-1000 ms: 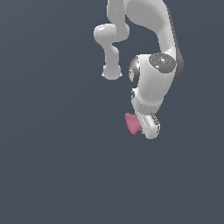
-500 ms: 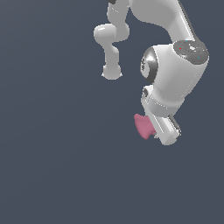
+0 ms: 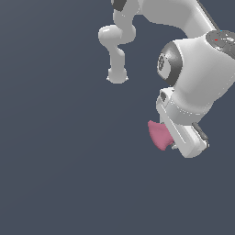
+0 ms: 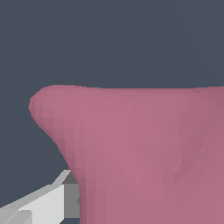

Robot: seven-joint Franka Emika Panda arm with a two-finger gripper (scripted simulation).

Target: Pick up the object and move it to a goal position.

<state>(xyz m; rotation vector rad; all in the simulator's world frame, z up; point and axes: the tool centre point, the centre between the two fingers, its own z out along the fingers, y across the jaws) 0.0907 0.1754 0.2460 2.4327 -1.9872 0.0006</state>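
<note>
The object point(image 3: 159, 134) is a small pink-magenta wedge-like chunk, seen right of centre in the exterior view. It sticks out from the white gripper point(image 3: 173, 143), which is shut on it, and the hand's body covers the chunk's far side. In the wrist view the object point(image 4: 140, 148) fills most of the picture, very close to the camera. One grey-white finger point(image 4: 48, 203) shows beside it.
The white arm's links point(image 3: 183, 27) rise toward the exterior view's upper right. Its round base point(image 3: 117, 75) stands further back, at upper centre. Plain dark grey ground point(image 3: 59, 174) lies all around.
The arm has swung toward the exterior view's right and come nearer the camera, carrying the pink chunk with it. The grip has not changed.
</note>
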